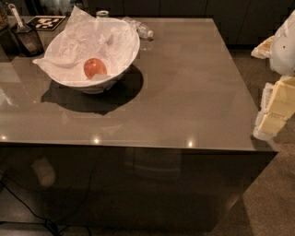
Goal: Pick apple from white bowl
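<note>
A small red-orange apple (94, 67) lies in the near part of a large white bowl (120, 59) lined with crumpled white paper. The bowl stands on the far left of a grey-brown table (184, 92). My gripper (273, 113), white and pale yellow, hangs at the right edge of the view, beside the table's right edge. It is far to the right of the bowl and touches nothing.
A dark container with a utensil (26, 38) stands left of the bowl. A black-and-white tag (46, 22) lies behind it. A clear plastic bottle (140, 28) lies behind the bowl, near a small jar (102, 14). Cables (27, 209) run on the floor.
</note>
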Robot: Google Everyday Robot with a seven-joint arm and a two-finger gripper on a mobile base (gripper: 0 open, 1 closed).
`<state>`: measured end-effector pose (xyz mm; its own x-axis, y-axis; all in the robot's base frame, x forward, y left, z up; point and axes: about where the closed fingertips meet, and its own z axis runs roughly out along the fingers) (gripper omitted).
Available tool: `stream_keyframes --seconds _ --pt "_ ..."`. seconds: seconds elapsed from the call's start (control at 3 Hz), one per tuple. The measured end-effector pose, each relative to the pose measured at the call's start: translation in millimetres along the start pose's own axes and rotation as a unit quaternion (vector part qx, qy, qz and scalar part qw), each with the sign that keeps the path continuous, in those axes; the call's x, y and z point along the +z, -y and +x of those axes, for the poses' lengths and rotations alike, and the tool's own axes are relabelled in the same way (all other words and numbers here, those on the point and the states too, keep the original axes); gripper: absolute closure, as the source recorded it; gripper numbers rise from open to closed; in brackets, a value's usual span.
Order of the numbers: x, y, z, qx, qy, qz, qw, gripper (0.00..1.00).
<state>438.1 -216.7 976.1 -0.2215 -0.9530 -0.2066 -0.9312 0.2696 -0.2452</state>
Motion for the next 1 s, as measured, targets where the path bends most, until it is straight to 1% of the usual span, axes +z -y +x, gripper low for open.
stream_keyframes --seconds 0.33,0.67,1.0 --pt "0 0 0 0.000 0.000 0.000 1.0000 0.00" --pt "-12 5 -26 -0.002 -0.004 0.012 0.9999 0.00" --pt "-13 13 -61 -0.016 -0.024 0.018 0.9994 0.00"
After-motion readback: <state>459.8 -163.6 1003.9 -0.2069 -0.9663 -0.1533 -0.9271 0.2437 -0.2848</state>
